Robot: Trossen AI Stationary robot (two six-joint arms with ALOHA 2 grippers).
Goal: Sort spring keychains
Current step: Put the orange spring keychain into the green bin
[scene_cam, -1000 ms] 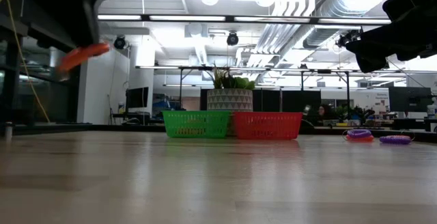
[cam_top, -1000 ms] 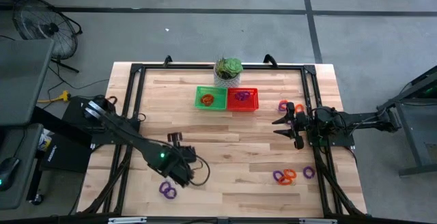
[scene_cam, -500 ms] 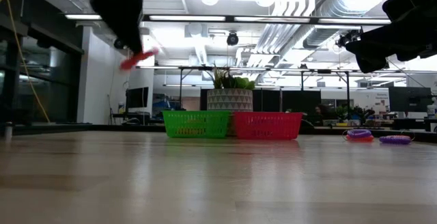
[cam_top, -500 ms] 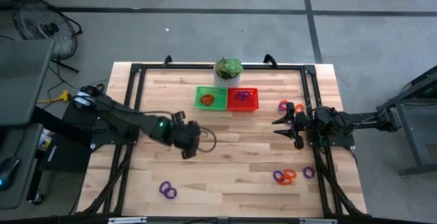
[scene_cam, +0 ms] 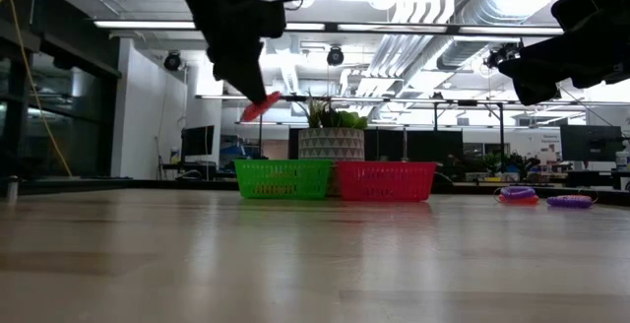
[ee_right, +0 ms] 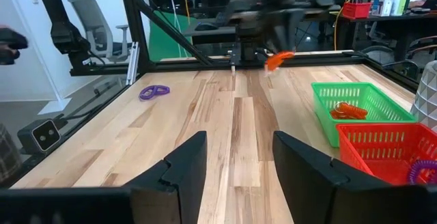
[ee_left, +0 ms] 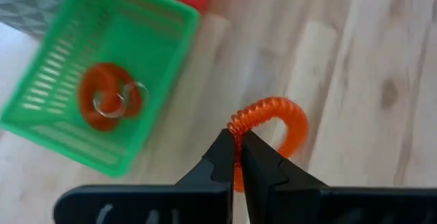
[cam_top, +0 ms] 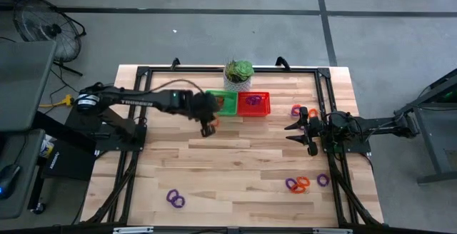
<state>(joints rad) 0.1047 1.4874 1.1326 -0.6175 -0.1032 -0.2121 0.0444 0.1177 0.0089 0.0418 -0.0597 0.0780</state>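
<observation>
Orange spring keychain, clamped in the left gripper, is nearing the green basket, awaiting release.

My left arm stretched long across worktop, left end effector raised in air, fingers pinched together, pointing down. My right arm parked at right edge, right end effector level, aimed inward, fingers spread apart, gripping nothing.
</observation>
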